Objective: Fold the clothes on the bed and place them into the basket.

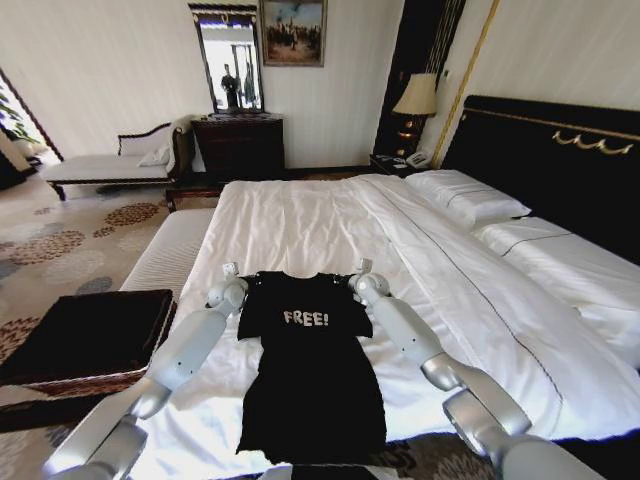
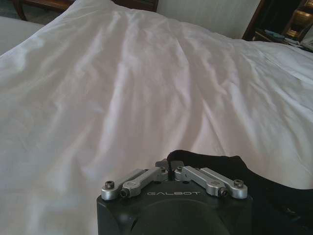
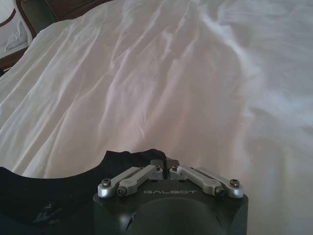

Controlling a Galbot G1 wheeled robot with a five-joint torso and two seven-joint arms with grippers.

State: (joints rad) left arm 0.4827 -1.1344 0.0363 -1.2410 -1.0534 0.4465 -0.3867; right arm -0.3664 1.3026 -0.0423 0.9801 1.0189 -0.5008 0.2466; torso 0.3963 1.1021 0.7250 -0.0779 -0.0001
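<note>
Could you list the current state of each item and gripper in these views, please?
T-shirt: spread flat on the duvet, lettering up, sleeves still out to the sides, not yet in the basket.
Basket: on the padded bench left of the bed, holding only its black lining.
Bed: made, white duvet lightly creased.
Left gripper: shut on the T-shirt's shoulder edge.
Right gripper: shut on the opposite shoulder edge.

Both silver arms reached forward side by side, bent at the elbows. The left gripper point(image 1: 231, 272) and right gripper point(image 1: 363, 268) were level with each other, fingers pinched together.
</note>
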